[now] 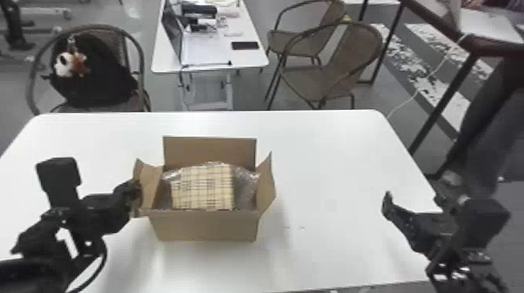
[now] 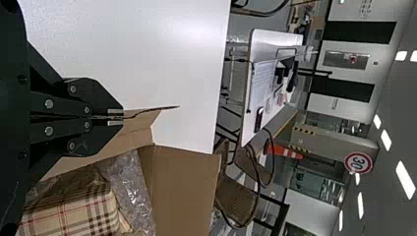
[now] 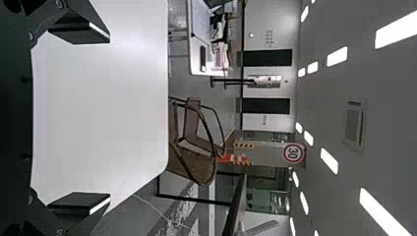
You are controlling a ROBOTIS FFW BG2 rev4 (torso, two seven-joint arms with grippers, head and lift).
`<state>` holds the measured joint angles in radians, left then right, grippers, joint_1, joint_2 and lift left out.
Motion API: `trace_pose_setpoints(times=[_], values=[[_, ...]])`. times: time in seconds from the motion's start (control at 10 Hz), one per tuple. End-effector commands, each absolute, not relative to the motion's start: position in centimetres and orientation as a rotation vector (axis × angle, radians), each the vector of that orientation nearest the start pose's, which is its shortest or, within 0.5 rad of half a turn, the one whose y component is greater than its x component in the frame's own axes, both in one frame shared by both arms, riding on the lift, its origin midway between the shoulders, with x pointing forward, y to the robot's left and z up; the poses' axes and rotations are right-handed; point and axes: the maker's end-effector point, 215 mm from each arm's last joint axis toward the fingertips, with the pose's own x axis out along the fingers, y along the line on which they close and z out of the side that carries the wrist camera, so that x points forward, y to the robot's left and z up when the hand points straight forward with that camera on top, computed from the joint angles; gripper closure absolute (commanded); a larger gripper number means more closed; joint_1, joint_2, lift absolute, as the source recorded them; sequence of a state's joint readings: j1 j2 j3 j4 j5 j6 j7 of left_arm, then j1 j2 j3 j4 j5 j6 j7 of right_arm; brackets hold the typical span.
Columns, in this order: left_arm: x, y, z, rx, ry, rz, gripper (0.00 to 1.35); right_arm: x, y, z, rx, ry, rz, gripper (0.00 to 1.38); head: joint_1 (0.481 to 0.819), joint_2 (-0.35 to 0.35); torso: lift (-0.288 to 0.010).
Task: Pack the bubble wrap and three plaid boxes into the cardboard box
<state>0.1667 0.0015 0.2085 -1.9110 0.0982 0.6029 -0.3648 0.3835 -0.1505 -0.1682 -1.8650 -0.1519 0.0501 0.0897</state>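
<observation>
The cardboard box [image 1: 206, 226] stands upright with its flaps up and outward. Inside it a plaid box [image 1: 202, 187] lies on top of the bubble wrap [image 1: 246, 187]; whatever is beneath is hidden. At the box's left side, my left gripper [image 1: 136, 191] is shut on the left flap. In the left wrist view the left gripper [image 2: 116, 117] pinches that cardboard flap [image 2: 140, 129], with the plaid box [image 2: 74, 211] close by. My right gripper [image 1: 390, 206] is over the table's right edge, away from the box. Seen from its own wrist, the right gripper [image 3: 81, 120] has widely parted, empty fingers.
The white table [image 1: 331, 156] carries the cardboard box left of its middle. Beyond its far edge are a chair with a black bag [image 1: 93, 74], a smaller table with a laptop [image 1: 202, 46], and two wicker chairs [image 1: 331, 70]. A dark railing stands at the right.
</observation>
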Motion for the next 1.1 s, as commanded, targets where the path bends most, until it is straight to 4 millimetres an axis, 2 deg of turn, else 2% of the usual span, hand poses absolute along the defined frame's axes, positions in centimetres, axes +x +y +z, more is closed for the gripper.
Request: trace_pose_setpoints(times=[0.0,0.3,0.4,0.5,0.6,0.8,1.0], values=[[51.9,26.2,-40.6,-0.192,0.375,-0.161,1.22,46.5,-34.2,-40.8,-0.044,0.166,-0.048,0.16,0.695,-0.086,-0.092],[53.0,29.8,-38.5,-0.232,0.308,-0.02,1.22,46.3,-34.8,-42.0,-0.051,0.195,-0.057,0.16,0.695,-0.069,-0.092],[53.0,31.4,-38.4,-0.224,0.306,0.025,1.22,46.3,-34.8,-42.2,-0.052,0.201,-0.057,0.16,0.695,-0.059,-0.092],[52.6,34.1,-38.0,-0.214,0.282,0.104,1.22,46.3,-34.8,-42.2,-0.05,0.205,-0.057,0.16,0.695,-0.043,-0.092],[51.6,37.5,-37.5,-0.2,0.245,0.21,1.22,46.3,-34.8,-42.2,-0.051,0.208,-0.056,0.16,0.695,-0.032,-0.092],[48.9,43.9,-36.8,-0.192,0.188,0.402,1.22,46.3,-34.8,-42.2,-0.057,0.21,-0.055,0.16,0.695,0.048,-0.092],[46.0,47.4,-36.9,-0.239,0.108,0.564,1.22,46.1,-34.9,-42.6,-0.06,0.218,-0.059,0.16,0.695,0.11,-0.092]])
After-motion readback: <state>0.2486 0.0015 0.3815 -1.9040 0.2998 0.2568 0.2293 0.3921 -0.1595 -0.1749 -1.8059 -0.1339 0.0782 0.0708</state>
